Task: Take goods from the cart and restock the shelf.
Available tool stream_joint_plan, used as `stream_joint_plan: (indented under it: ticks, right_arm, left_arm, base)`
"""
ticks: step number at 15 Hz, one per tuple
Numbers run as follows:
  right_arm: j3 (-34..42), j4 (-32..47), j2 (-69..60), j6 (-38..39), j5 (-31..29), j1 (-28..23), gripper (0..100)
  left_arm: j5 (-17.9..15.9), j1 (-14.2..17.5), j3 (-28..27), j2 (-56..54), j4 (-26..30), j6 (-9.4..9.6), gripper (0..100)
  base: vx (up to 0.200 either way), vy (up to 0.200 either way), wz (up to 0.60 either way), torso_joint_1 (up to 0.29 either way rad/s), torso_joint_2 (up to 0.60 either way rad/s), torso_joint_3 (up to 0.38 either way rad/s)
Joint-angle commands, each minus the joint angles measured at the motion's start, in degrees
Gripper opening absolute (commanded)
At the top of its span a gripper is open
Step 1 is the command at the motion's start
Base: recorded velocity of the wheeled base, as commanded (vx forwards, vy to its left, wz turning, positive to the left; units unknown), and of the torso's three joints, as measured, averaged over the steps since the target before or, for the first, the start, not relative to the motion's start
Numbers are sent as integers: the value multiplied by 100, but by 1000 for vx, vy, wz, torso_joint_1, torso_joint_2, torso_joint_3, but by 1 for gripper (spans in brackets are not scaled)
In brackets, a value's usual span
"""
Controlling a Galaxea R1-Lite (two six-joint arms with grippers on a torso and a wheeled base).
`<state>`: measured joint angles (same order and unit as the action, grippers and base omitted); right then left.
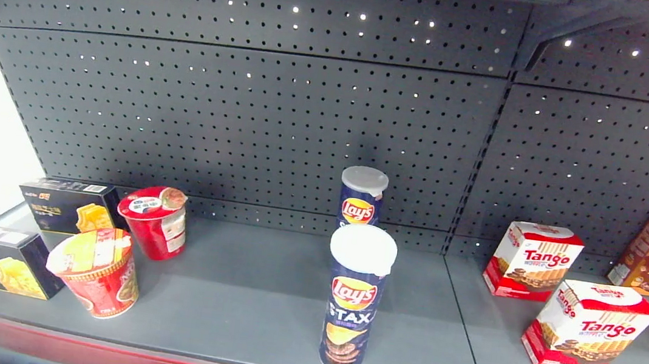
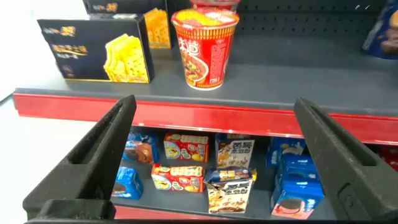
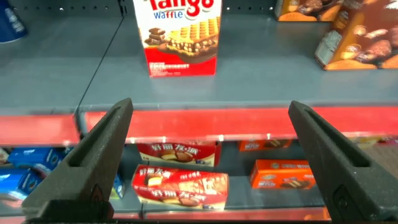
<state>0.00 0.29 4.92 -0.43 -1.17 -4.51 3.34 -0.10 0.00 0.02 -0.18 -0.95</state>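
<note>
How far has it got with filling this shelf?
Done, it seems: chip cans, noodle cups and wafer boxes already stand on the shelf. In hand: nothing; the left gripper and the right gripper are open and empty before the shelf's red front edge. Left: wide bare stretches between the goods suggest more to fetch.
</note>
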Motion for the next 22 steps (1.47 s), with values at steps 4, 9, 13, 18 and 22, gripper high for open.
stream_joint_plan:
  ticks: [4,9,13,18,22]
  right_arm:
    - [0,-3,8,-10,73,3,100]
    - [0,-3,8,-19,82,12,100]
    - [0,-3,8,-1,73,3,100]
    - [0,6,8,-1,82,3,100]
    - [0,6,8,-1,82,3,100]
  left_arm:
    - [-70,1,0,-2,9,42,100]
    - [-79,1,0,-2,9,51,100]
    - [-79,1,-9,-2,9,42,100]
    - [-123,1,-9,-2,9,51,100]
    - [-123,1,-9,-2,9,51,100]
  base:
    - [0,0,-150,2,1,2]
    - [0,0,-120,0,0,0]
    - [0,0,0,0,0,0]
    - [0,40,0,0,1,0]
    - [0,0,0,0,0,0]
